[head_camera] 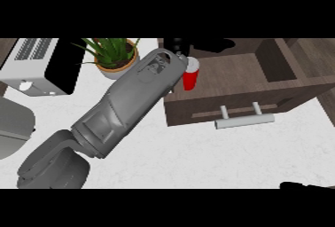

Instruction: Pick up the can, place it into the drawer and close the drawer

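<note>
The red cylindrical can with a pale top (190,77) was in the upper middle of the frame, upright or nearly so, standing inside the open dark-brown wooden drawer (229,86), at its left end. Only its right side showed; my own grey left forearm (124,104) crossed the frame diagonally from the lower left and covered the rest. My left hand (175,44) showed as black fingers just above the can, at the frame's upper edge, and I judged they were clear of the can, which the drawer's floor carried.

I had let go of the can inside the drawer; drawing my left hand away was the step in hand, and shutting the drawer was not yet begun. The drawer stood pulled out toward me, its pale grey bar handle (244,119) facing the lower edge of the frame.

My right hand (304,185) showed only as a black sliver at the lower right corner; how it stood I could not tell.

At the upper left, apart from all this, stood a green potted plant in a tan pot (114,55) and a white toaster (33,66), on the white marbled counter (196,155).
</note>
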Controlling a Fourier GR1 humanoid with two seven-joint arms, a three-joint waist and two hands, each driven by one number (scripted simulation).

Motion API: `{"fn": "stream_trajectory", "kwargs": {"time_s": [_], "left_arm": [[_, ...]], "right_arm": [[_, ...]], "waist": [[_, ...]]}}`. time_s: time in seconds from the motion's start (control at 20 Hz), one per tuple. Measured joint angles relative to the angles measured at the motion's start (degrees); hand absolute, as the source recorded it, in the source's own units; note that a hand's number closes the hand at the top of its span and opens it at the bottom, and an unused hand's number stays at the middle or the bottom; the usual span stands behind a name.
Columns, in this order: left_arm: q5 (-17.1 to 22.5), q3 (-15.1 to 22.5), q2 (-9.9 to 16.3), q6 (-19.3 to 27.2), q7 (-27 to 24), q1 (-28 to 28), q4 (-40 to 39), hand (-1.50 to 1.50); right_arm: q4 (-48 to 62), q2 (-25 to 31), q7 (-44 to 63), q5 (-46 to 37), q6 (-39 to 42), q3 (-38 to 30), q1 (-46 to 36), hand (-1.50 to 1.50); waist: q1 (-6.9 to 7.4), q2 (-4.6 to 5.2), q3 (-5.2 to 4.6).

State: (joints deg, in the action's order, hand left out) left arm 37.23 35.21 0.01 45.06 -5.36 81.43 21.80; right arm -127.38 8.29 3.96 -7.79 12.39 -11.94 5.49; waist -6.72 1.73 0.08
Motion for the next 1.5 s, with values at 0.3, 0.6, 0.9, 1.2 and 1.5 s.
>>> {"fn": "stream_trajectory", "kwargs": {"time_s": [0.3,0.6,0.9,1.2,1.5], "left_arm": [[2.61,-0.82,-0.01,0.84,-1.92,0.07,1.8,-1.5],[3.47,-0.23,-0.01,2.96,-2.01,1.78,2.59,-1.5],[3.48,0.17,0.0,3.21,-0.4,1.89,3.48,-1.5],[2.03,-0.39,1.93,2.89,1.6,0.53,6.31,-1.5],[-0.33,-0.36,6.44,1.92,5.08,-2.09,11.15,-1.5]], "right_arm": [[-0.14,1.81,-1.91,-9.91,-0.94,3.87,-1.71,-1.5],[3.25,4.49,-3.17,-23.51,-2.89,8.75,-4.49,-1.5],[10.32,6.09,-3.87,-36.59,-5.79,14.03,-7.48,-1.5],[21.86,5.82,-5.33,-47.0,-11.66,17.13,-9.37,-1.5],[34.24,1.66,-5.79,-51.98,-20.03,17.3,-14.4,-1.5]], "waist": [[1.62,-0.37,-0.03],[3.11,-0.68,-0.03],[5.2,-1.14,-0.06],[7.1,-1.63,-0.06],[7.83,-1.82,-0.05]]}}
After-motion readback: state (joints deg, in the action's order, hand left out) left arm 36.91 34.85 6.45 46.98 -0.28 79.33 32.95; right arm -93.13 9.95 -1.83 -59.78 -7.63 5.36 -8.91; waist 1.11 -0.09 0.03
